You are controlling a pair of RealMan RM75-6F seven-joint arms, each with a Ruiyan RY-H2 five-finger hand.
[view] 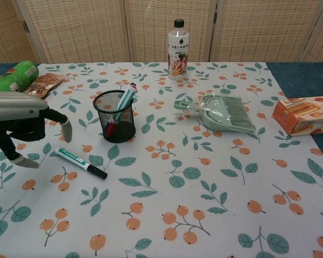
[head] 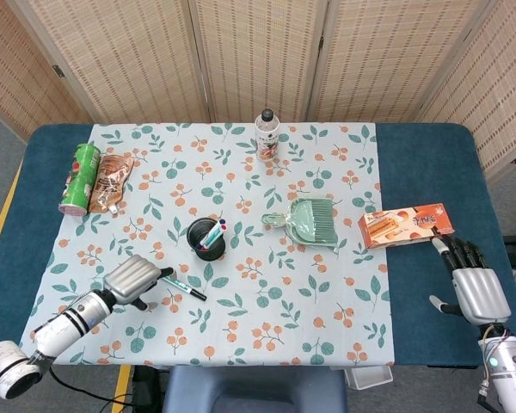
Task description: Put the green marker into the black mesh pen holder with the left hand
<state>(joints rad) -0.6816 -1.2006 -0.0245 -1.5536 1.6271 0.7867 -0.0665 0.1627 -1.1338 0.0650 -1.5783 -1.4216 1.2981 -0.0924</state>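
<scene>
- Head view: the green marker [head: 180, 286] lies flat on the bench, in the near-left part of the floral cloth, just in front of the black mesh pen holder [head: 206, 238]
- Head view: the marker's long axis runs diagonally, with the green end toward the left edge and the black cap toward the near edge and the right
- Head view: the left hand [head: 136, 279] hovers just beside the marker's green end, on its left-edge side; the fingers are apart and hold nothing
- Head view: the right hand [head: 475, 290] hovers off the cloth at the near-right corner of the bench, fingers spread and empty, well apart from the marker; the left hand is plainly the nearer
- Chest view: the left hand [view: 22, 124] sits to the left of the marker [view: 79, 163], fingertips pointing down, not touching it
- Chest view: the pen holder [view: 116, 116] stands upright beyond the marker and already contains pens
- Judgement: the coming grasp requires a short travel rightward, with the fingers closing across the diagonal barrel
</scene>
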